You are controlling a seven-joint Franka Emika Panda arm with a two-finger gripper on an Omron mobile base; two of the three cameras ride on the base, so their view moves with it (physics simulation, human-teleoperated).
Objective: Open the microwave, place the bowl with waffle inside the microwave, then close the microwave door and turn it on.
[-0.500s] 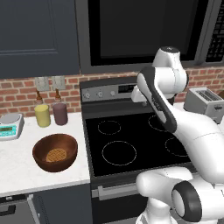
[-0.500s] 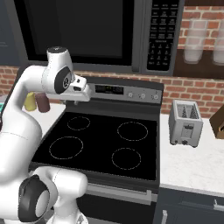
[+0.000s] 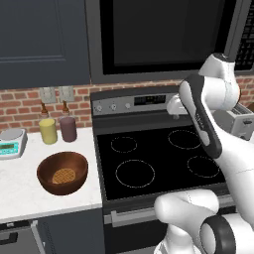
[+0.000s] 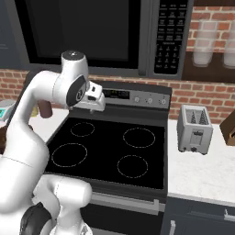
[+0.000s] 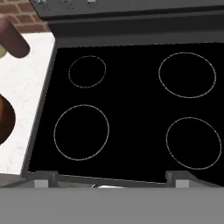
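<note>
The end effector (image 4: 94,109) hangs wide open and empty above the stove (image 3: 158,158). The bowl (image 3: 62,172), holding the waffle (image 3: 63,175), rests on the counter (image 3: 25,193). The microwave door (image 3: 163,37) is closed; a misaligned reach may miss its edge.

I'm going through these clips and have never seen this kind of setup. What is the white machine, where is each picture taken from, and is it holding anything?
It is a white robot arm on a drivable base in a rendered kitchen. Two pictures come from cameras on the base, behind the arm to its left and right. The third looks down from the hand itself onto the black stove. The hand hangs open and empty above the stove's back. Above is the microwave, its microwave door closed. On the white counter left of the stove sits the bowl with the waffle inside, plus a yellow bottle, a maroon bottle and a scale. A toaster stands on the right.
</note>
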